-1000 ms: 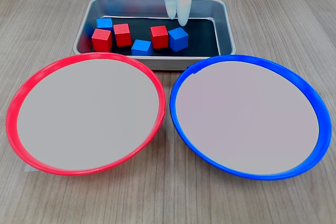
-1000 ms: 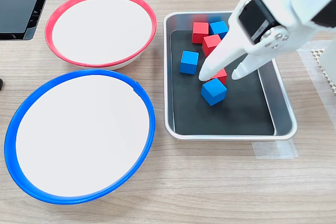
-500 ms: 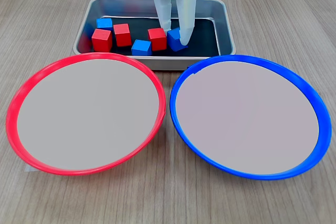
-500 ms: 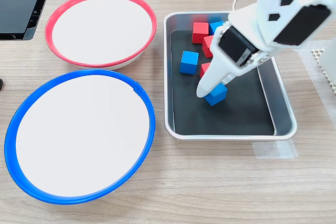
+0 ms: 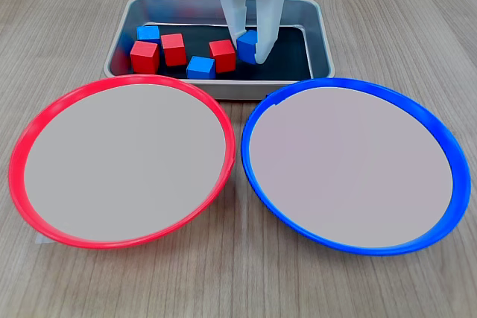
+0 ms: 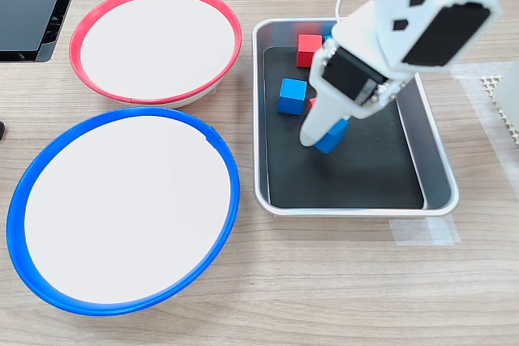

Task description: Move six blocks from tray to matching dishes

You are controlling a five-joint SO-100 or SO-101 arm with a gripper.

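Here the white gripper (image 5: 250, 48) reaches down into the tray (image 5: 317, 24), its two fingers closed on a blue block (image 5: 246, 45) that sits pinched between them; in the second exterior view the same gripper (image 6: 323, 134) covers most of that block (image 6: 332, 137), of which only a blue corner shows below the finger. From the first exterior view I cannot tell whether the held cube touches the black floor or hangs just above it.

Just beside it, on the first exterior view's left, stands a red block (image 5: 222, 55), then a second blue block (image 5: 200, 67) near the front wall. Farther left lie two more red blocks (image 5: 173, 48) (image 5: 144, 56) close together, with a third blue block (image 5: 148, 33) behind them.

Outside the tray, on the wooden table (image 5: 387, 13), rest the two dishes, both holding no cubes: the red-rimmed dish (image 5: 45, 118) on the first exterior view's left and the blue-rimmed dish (image 5: 440, 139) on its right, their rims nearly meeting.

In the second exterior view, a black object (image 6: 32, 6) fills the upper left corner.
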